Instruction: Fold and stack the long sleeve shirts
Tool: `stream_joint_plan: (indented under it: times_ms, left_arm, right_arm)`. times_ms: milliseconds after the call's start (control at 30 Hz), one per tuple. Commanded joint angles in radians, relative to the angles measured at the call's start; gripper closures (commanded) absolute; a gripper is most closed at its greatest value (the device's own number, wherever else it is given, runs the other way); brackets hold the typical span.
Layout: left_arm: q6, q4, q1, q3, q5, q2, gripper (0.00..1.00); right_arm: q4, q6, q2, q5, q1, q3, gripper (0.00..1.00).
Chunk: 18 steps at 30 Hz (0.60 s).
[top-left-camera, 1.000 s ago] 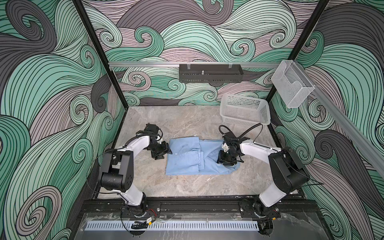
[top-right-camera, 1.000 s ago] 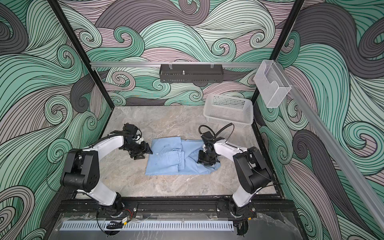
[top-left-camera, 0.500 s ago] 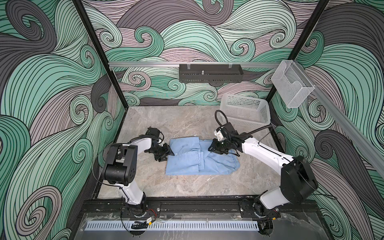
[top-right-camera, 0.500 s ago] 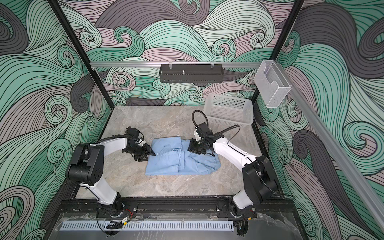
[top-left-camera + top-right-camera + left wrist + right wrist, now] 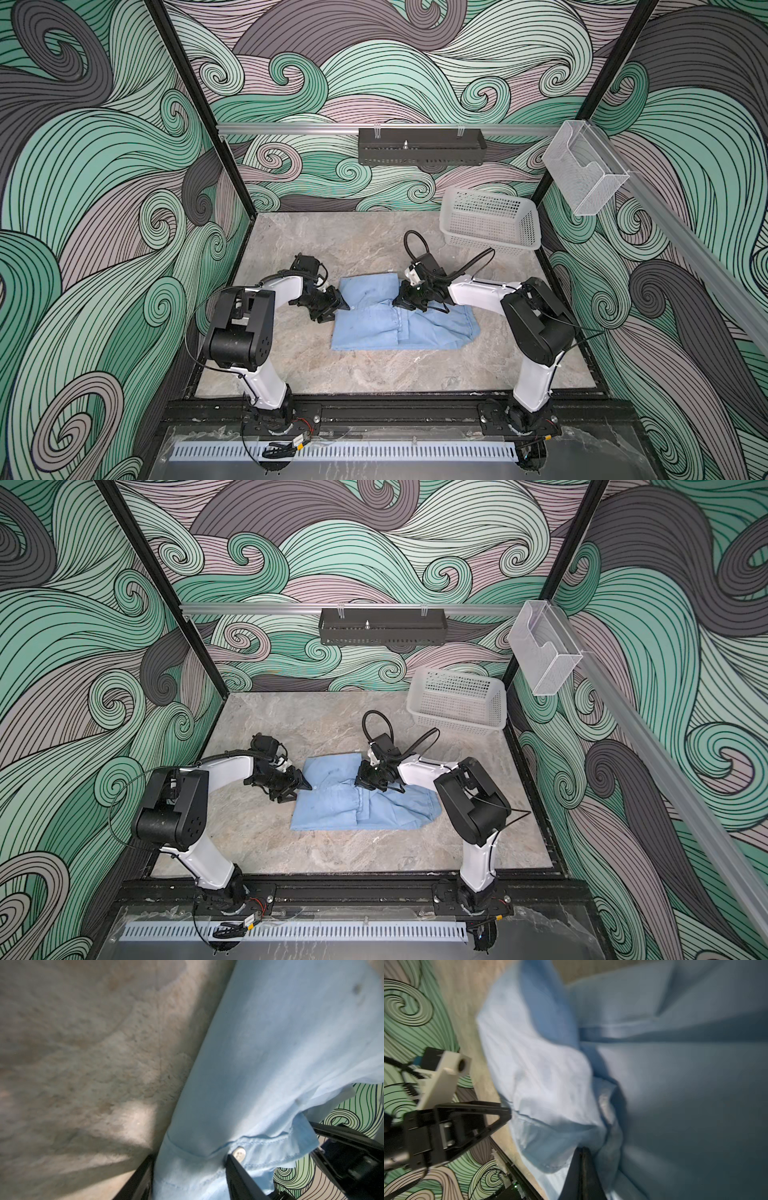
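A light blue long sleeve shirt point(image 5: 374, 322) point(image 5: 332, 808) lies partly folded on the marble table in both top views. My left gripper point(image 5: 337, 312) point(image 5: 300, 793) is at the shirt's left edge. In the left wrist view its jaws point(image 5: 190, 1156) stand open, with a buttoned cuff of the shirt point(image 5: 270, 1064) between them. My right gripper point(image 5: 405, 301) point(image 5: 363, 783) rests on the shirt's middle, near its far edge. In the right wrist view it point(image 5: 582, 1149) is shut, with the shirt's fabric point(image 5: 539, 1084) bunched at its tips.
A white perforated basket point(image 5: 490, 224) point(image 5: 457, 702) stands at the back right of the table. A black tray point(image 5: 419, 146) hangs on the back wall, and a clear holder point(image 5: 582, 174) on the right rail. The walls stand close on both sides.
My right gripper moved from the shirt's right part to its middle near the far edge and went from open to shut. The left arm moved only a little, its gripper staying at the shirt's left edge.
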Motion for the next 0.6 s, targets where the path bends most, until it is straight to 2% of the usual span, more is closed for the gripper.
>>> stream_joint_plan:
  times_ms: [0,267,567]
  left_arm:
    - [0.014,-0.014,0.011,-0.002,-0.025,0.017,0.41]
    - [-0.001,0.032,0.013,-0.016,0.027,0.065,0.43]
    - [-0.028,0.098,0.015,-0.052,0.067,0.074,0.69]
  right_arm:
    - [-0.020,0.004,0.059,0.071,-0.005,-0.052,1.00]
    - [-0.016,-0.009,0.118,0.091,-0.005,-0.074,1.00]
    - [-0.014,-0.017,0.114,0.075,-0.006,-0.077,1.00]
